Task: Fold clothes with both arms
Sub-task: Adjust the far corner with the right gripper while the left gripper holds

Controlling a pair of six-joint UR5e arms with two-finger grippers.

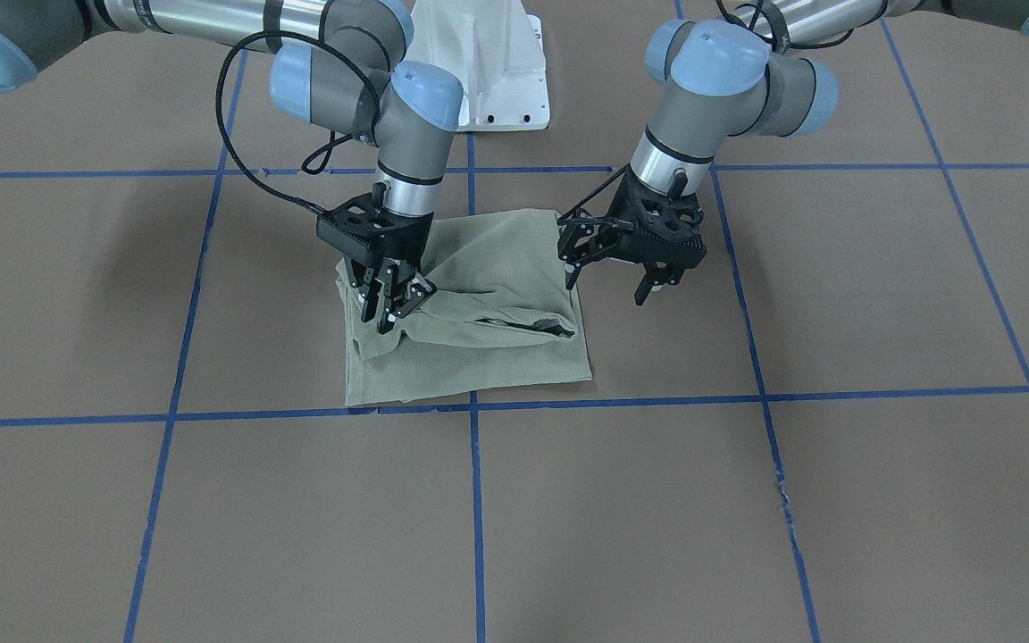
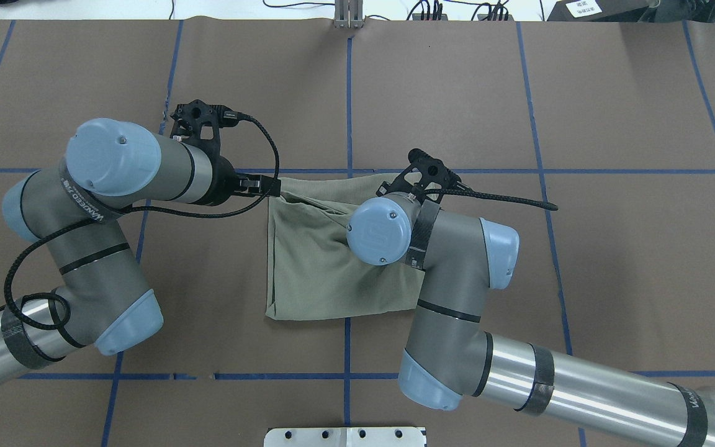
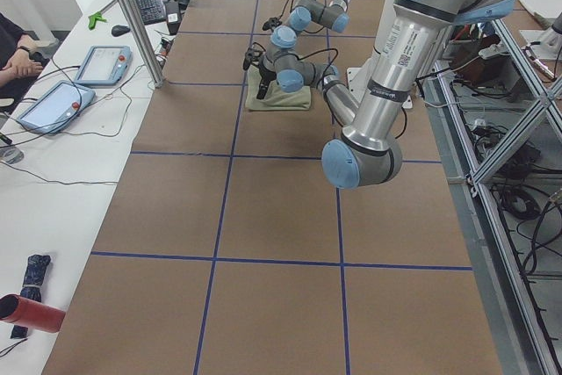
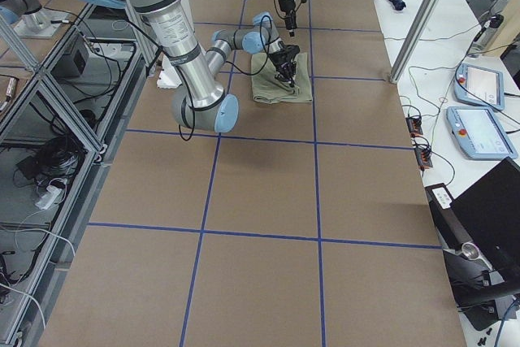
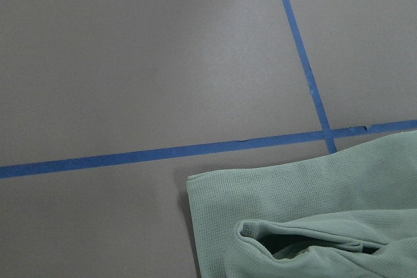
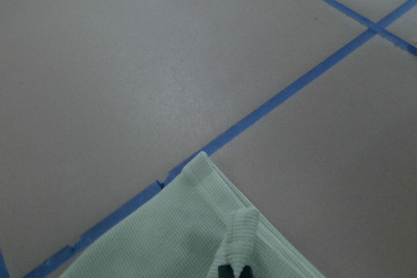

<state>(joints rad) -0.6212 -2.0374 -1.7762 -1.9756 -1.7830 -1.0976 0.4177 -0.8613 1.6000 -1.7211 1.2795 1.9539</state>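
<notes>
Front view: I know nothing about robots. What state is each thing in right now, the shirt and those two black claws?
shirt: folded into a rough square, lying on the table, with one rumpled fold on top.
right gripper: shut, pinching a bit of the shirt near one side.
left gripper: open, holding nothing, at the shirt's opposite side.

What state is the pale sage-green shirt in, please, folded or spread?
Folded: the pale sage-green knit shirt lies as a compact rectangle with layers stacked.
</notes>
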